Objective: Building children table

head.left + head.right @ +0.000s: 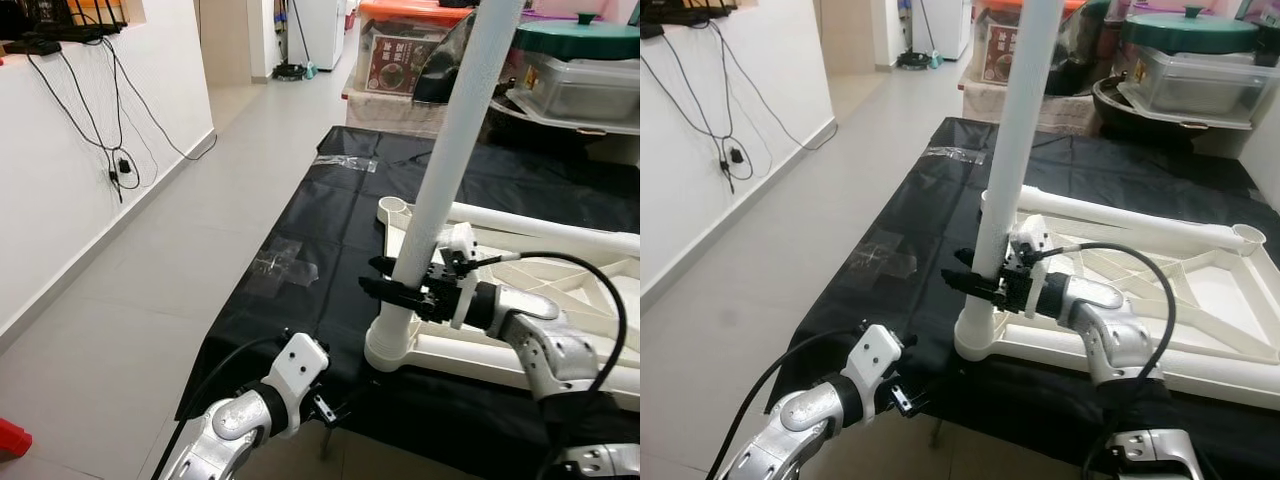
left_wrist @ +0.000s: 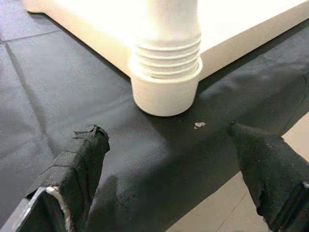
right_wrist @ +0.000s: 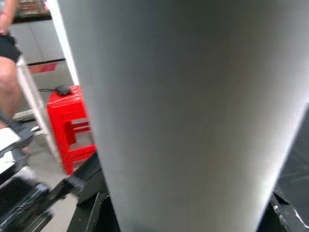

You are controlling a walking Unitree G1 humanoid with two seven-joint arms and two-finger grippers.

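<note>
- On the black sheet (image 1: pixel 330 240) spread over a table lies the white tabletop (image 1: pixel 560 300), turned underside up, its ribbed frame showing at about 3 o'clock from the middle of the head view.
- A long white table leg (image 1: pixel 450 150) stands upright in the corner socket (image 1: pixel 392 345) at the tabletop's near left corner, reaching out past the 12 o'clock edge of the view.
- The right gripper (image 1: pixel 400 292) comes in from 4 o'clock and its black fingers are clamped around the leg low down, just above the socket; in the right wrist view the leg (image 3: pixel 188 111) is pressed close between them.
- The left gripper (image 1: pixel 330 408) sits low at about 6 o'clock, near the front edge of the sheet and apart from the leg.
- In the left wrist view its two padded fingers (image 2: pixel 84 159) are spread wide with nothing between them, pointed toward the threaded base of the socket (image 2: pixel 166 72).
- At 12 to 1 o'clock, beyond the sheet, stand storage boxes (image 1: pixel 400 50) and a clear bin with a green lid (image 1: pixel 575 70).
- At 10 o'clock black cables (image 1: pixel 110 150) hang down the white wall.
- A red stool (image 3: pixel 72 125) stands behind the leg in the right wrist view.
</note>
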